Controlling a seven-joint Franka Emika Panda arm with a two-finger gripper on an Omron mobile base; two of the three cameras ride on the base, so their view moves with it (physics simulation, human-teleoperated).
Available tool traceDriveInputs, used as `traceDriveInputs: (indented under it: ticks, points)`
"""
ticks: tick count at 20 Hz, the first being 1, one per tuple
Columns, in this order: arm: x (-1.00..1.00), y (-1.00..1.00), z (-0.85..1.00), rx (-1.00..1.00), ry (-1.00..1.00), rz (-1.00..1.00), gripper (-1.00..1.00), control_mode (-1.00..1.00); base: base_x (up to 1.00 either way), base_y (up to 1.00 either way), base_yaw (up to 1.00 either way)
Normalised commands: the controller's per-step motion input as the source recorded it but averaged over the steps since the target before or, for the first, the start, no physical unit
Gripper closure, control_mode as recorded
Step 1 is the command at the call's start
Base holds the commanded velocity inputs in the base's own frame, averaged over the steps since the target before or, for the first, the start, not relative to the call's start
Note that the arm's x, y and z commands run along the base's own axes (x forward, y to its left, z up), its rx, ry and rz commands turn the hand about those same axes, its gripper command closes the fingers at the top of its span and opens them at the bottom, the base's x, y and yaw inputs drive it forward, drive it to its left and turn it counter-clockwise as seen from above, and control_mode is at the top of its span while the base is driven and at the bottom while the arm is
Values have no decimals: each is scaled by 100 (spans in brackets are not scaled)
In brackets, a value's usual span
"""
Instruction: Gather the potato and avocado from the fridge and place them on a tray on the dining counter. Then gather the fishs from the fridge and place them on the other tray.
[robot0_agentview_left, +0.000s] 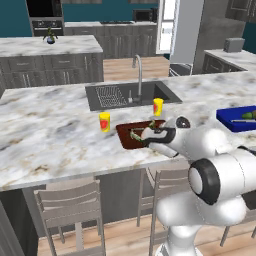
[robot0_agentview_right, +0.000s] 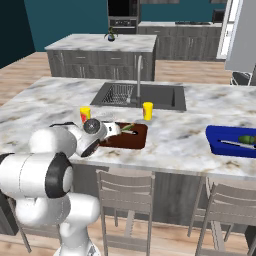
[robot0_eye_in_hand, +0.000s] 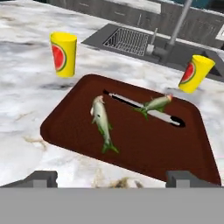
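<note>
Fish (robot0_agentview_left: 136, 135) lay in the brown tray (robot0_agentview_left: 126, 140) on the bench (robot0_agentview_left: 50, 130), seen from the left base cam, w/ the hand (robot0_agentview_left: 150, 134) low over the tray's right end. Right base cam: blue tray (robot0_agentview_right: 220, 142) sat well apart to the right, avocado (robot0_agentview_right: 246, 139) in it. Hand cam: both fish (robot0_eye_in_hand: 102, 122) & (robot0_eye_in_hand: 155, 105) lay apart in the tray, fingers (robot0_eye_in_hand: 41, 178) spread wide, pinching nothing.

The dining counter (robot0_agentview_left: 50, 130) spans the middle of both base views, marbled grey-white, with a sink (robot0_agentview_left: 125, 95) set in at upper centre. Directly on it lie the brown tray (robot0_eye_in_hand: 131, 140) near the front edge, two yellow cups (robot0_eye_in_hand: 64, 54) (robot0_eye_in_hand: 196, 73) either side of the tray, and the blue tray (robot0_agentview_right: 232, 141) at the right.
</note>
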Motion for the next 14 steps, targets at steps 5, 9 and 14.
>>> traceDriveInputs:
  ticks: [5,9,14]
  points:
    - [-100,-74,81,0,48,-9,-100,-100,0,0,0]
    - [-95,-63,100,-3,29,-5,-100,-100,0,0,0]
    - [-99,-14,100,8,-1,0,-100,-100,0,0,0]
